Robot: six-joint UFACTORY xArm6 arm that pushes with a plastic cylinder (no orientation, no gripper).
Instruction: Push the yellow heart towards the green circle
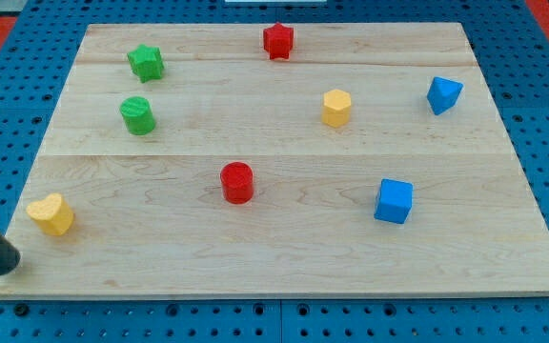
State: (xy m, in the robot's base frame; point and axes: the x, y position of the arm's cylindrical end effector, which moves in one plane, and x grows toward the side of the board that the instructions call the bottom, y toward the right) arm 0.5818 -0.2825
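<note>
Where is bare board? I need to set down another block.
Freest: the bottom strip between red cylinder and blue cube, and the middle between green circle and yellow hexagon. Crowded: bottom left, my tip beside yellow heart.

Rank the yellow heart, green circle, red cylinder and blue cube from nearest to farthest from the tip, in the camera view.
From my tip, at the view's bottom left:
1. Yellow heart, just up and right of the tip.
2. Green circle, upper left.
3. Red cylinder, centre.
4. Blue cube, right side.

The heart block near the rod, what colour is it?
Yellow. The yellow heart shows in the camera view, just up-right of my tip.
</note>
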